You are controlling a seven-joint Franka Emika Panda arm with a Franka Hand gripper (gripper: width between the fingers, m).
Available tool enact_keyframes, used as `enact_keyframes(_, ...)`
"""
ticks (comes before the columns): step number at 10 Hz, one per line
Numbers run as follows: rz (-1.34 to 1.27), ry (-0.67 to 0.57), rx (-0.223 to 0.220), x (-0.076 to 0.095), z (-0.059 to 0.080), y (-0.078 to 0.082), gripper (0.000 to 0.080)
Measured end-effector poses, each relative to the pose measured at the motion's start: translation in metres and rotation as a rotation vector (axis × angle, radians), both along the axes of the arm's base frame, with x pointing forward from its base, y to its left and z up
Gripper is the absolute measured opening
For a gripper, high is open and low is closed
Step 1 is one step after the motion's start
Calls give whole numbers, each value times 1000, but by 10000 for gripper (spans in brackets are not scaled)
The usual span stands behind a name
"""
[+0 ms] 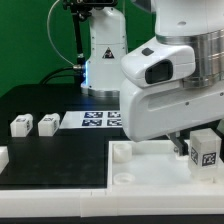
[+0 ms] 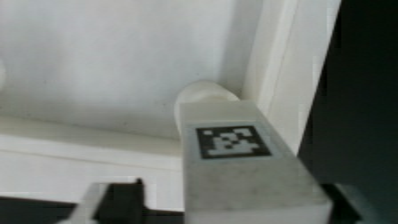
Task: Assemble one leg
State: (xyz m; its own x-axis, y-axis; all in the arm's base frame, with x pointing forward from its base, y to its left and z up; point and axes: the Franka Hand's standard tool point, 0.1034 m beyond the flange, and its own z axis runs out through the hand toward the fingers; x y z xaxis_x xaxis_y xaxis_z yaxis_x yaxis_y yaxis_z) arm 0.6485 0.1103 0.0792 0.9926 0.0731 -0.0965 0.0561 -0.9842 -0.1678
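Note:
My gripper [image 1: 198, 146] is closing on a leg [image 1: 207, 150], a small white block with a black-and-white tag. The leg is at the large white tray-like piece [image 1: 130, 172], toward the exterior view's right. In the wrist view the leg [image 2: 240, 150] sits between my dark fingers [image 2: 121, 202], and its far end points into an inner corner of the tray-like piece [image 2: 107, 90]. I cannot tell whether the leg touches it. My gripper [image 2: 231, 208] shows only at its fingertips there.
Two more legs [image 1: 20, 126] [image 1: 47, 124] lie on the black table at the exterior view's left, and another [image 1: 2, 157] is cut off at the left edge. The marker board [image 1: 95, 120] lies behind the tray-like piece. The arm's base [image 1: 105, 55] stands at the back.

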Motion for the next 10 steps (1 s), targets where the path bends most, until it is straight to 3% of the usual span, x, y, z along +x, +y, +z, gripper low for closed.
enact_keyframes(1, -89, 15, -9, 0, 0, 0, 291)
enact_keyframes(5, -607, -8, -43, -6, -1, -1, 292)
enact_keyframes(6, -798, -4, -31, -7, -2, -3, 292)
enact_keyframes(7, -1004, 19, 19, -11, -2, -6, 292)
enact_keyframes(8, -1110, 54, 38, -13, -2, -5, 292)
enact_keyframes(10, -1324, 123, 46, -13, -2, -3, 294)
